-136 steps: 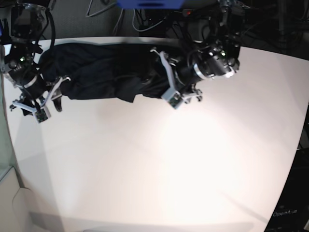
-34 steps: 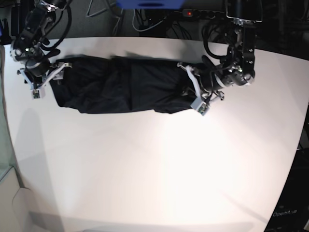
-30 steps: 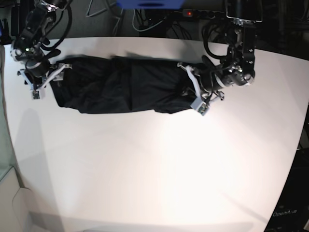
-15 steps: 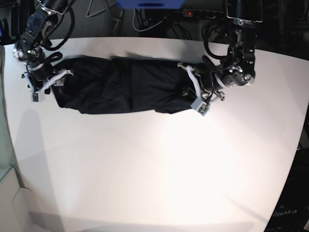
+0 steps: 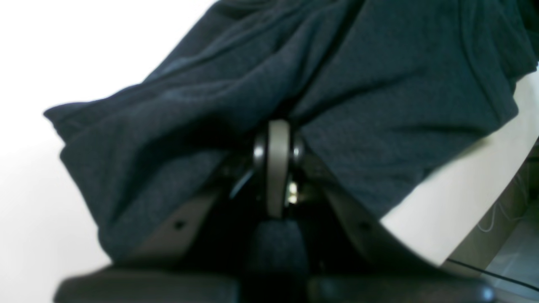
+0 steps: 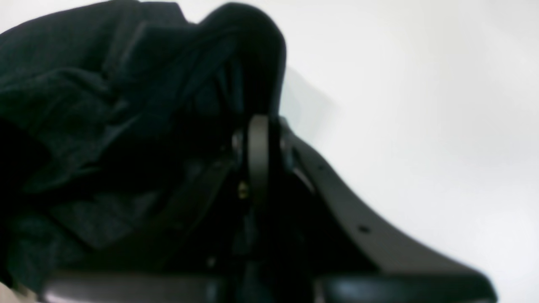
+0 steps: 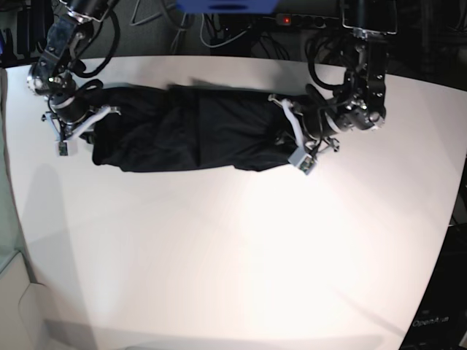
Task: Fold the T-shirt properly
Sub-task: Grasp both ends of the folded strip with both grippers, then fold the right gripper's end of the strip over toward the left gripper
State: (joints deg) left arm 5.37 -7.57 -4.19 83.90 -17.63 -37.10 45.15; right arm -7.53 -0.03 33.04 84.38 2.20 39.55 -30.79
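The T-shirt (image 7: 190,130) is a dark, almost black cloth stretched into a long band across the far part of the white table (image 7: 241,248). At its right end in the base view, my left gripper (image 7: 292,136) is shut on a pinch of fabric. The left wrist view shows the cloth (image 5: 345,80) bunching where the closed left gripper (image 5: 273,128) grips it. At the band's left end, my right gripper (image 7: 82,129) is shut on the shirt. In the right wrist view a fold of cloth (image 6: 126,97) rises over the right gripper (image 6: 257,122).
Cables and a power strip (image 7: 292,20) run behind the table's far edge. A blue object (image 7: 226,6) sits at the top middle. A pale panel (image 7: 7,240) borders the table on the left, and dark equipment (image 7: 438,306) stands at the lower right.
My right gripper has closed on the shirt's left end and shifted slightly inward and down, pulling that end with it. The left arm has moved down and shut on the cloth.
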